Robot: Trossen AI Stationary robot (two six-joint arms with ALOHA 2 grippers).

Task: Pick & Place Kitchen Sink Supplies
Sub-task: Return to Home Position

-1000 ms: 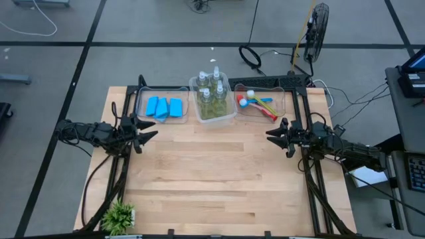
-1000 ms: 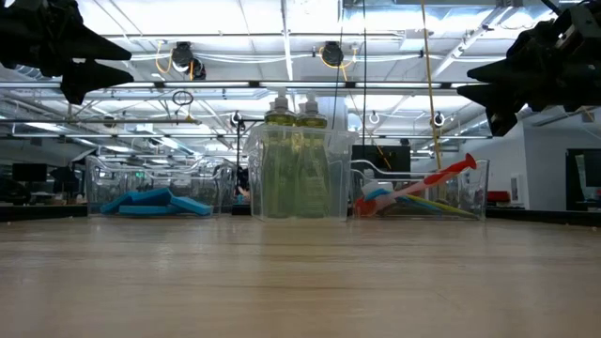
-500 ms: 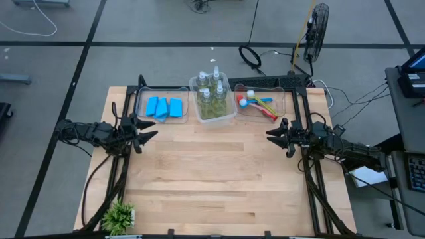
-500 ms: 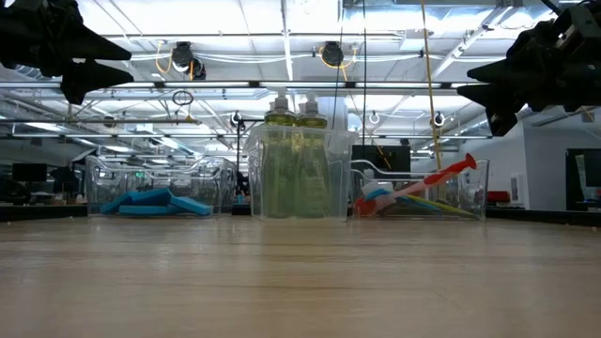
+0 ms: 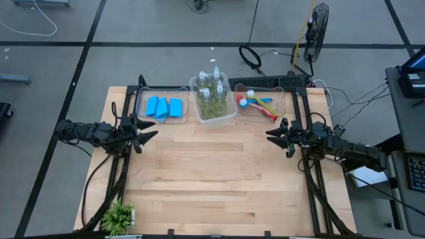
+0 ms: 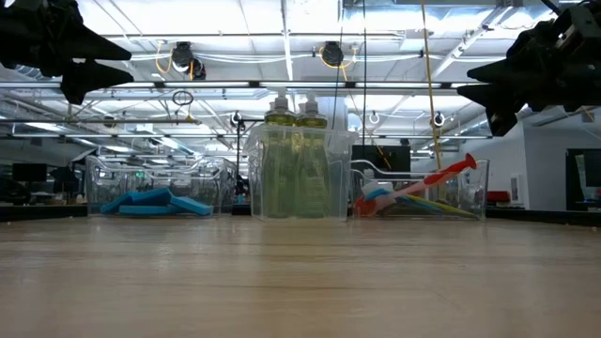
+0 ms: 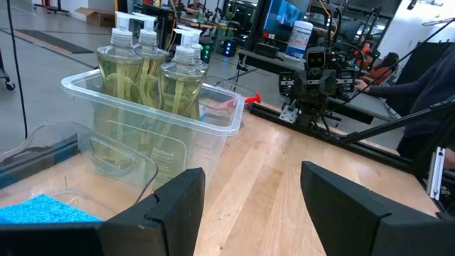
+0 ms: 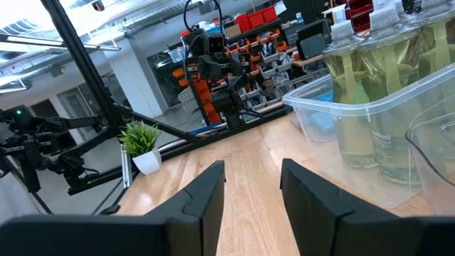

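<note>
Pump bottles (image 5: 211, 93): four, clear, filled with yellow-green liquid. They stand upright, packed close together in the middle bin (image 5: 232, 113) at the far edge of the surface (image 5: 212, 179).

Sponges (image 5: 165, 107): blue, lying side by side in the left bin (image 5: 143, 113), which sits just beside the middle one. I cannot get an exact count from above.

Brushes (image 5: 257, 101): lying together in the right bin (image 5: 282, 106), on the other side of the bottles. In the low view the red one leans with its handle rising toward the bin's wall. I can make out a blue one and a yellow-green one.

My left end effector (image 5: 154, 127): held above the left edge of the surface, on the near side of the left bin and pointing in toward the middle. Its fingers are spread well apart with nothing between them.

My right end effector (image 5: 271, 135): mirrors it above the right edge, on the near side of the right bin, pointing inward. Its fingers are parted too, by a narrower gap, and hold nothing.

Both hang clear of the wood and touch none of the bins.

Potted plant (image 5: 119, 216): small and green, at the near left corner, well apart from everything else.
</note>
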